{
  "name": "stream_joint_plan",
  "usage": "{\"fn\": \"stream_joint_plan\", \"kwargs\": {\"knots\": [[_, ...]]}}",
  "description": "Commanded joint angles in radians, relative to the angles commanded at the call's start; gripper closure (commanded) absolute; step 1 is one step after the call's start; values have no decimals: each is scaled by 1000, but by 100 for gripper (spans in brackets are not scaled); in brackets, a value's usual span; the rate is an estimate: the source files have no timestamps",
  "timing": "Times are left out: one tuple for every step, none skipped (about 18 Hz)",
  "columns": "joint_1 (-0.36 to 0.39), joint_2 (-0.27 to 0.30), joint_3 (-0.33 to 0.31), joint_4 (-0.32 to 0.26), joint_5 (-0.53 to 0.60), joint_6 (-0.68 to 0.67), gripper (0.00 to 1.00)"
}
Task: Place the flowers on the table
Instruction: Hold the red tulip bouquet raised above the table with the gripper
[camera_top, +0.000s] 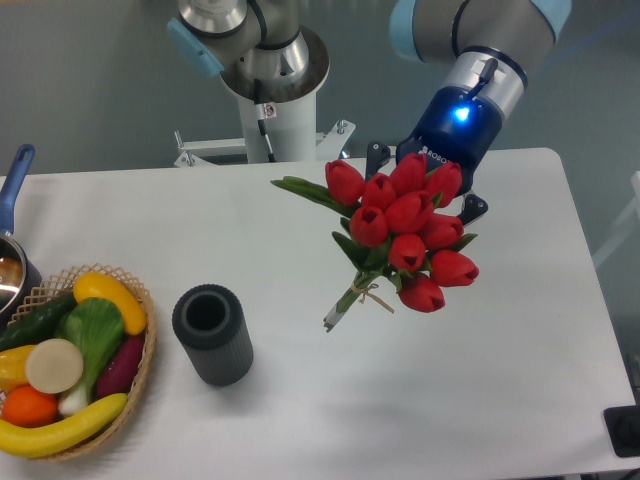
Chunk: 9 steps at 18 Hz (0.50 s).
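One pot (12, 262) with a blue handle is cut off at your far left edge, and the basket (140, 372) of fruit and vegetables below it runs partly out of frame too. Just right of the basket you see the dark cylinder (212, 334) standing on the table (500, 400). Further right, the flowers (405, 228) hang tilted above the tabletop, cut stem ends pointing down-left, clear of the cylinder. The gripper (425, 180) sits behind the blooms; they hide its fingertips, so you cannot tell how the jaws stand, only that the bunch is up there with it.
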Motion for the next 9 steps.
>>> {"fn": "stream_joint_plan", "kwargs": {"knots": [[-3, 3, 0, 0, 0, 0, 63], [-3, 3, 5, -2, 0, -2, 63], [-3, 3, 3, -2, 0, 0, 63], [-3, 5, -1, -2, 0, 2, 63], [-2, 6, -3, -2, 3, 0, 63], [-2, 8, -5, -2, 6, -2, 63], [0, 11, -5, -2, 12, -2, 63], [0, 18, -8, -2, 23, -2, 63], [-2, 21, -8, -2, 50, -2, 63]]}}
